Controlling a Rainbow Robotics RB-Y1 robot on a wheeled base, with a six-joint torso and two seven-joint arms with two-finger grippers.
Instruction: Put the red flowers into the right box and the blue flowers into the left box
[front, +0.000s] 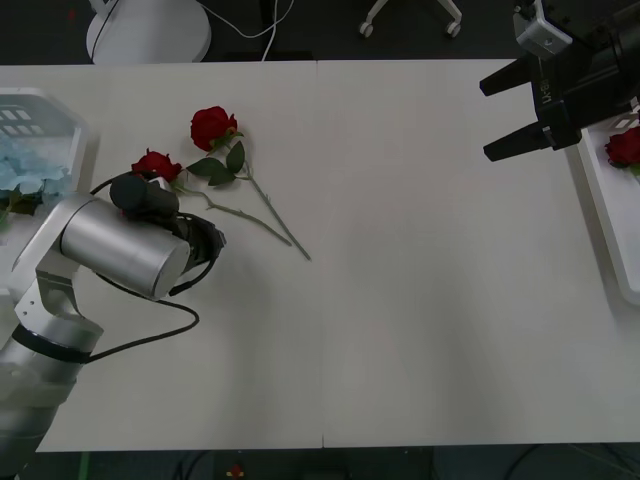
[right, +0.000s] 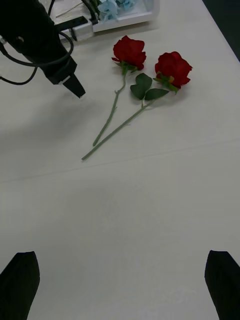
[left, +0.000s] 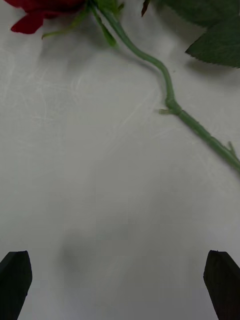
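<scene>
Two red flowers lie on the table, one bloom (front: 212, 125) farther back and one (front: 157, 165) beside my left arm (front: 120, 245), their stems converging. My left gripper (left: 119, 282) hovers open just above the table, close to a green stem (left: 170, 100) and the edge of a red bloom (left: 40, 12). The left box (front: 60, 115) at the far left holds blue flowers (front: 30, 178). My right gripper (front: 508, 115) hangs open, holding nothing, beside the right box (front: 600, 210), which holds a red flower (front: 625, 148). The right wrist view shows both roses (right: 130, 50) (right: 172, 67).
The white table (front: 420, 300) stretches bare between the two arms. A seam runs down its middle. A chair base and cables stand on the dark floor beyond the far edge.
</scene>
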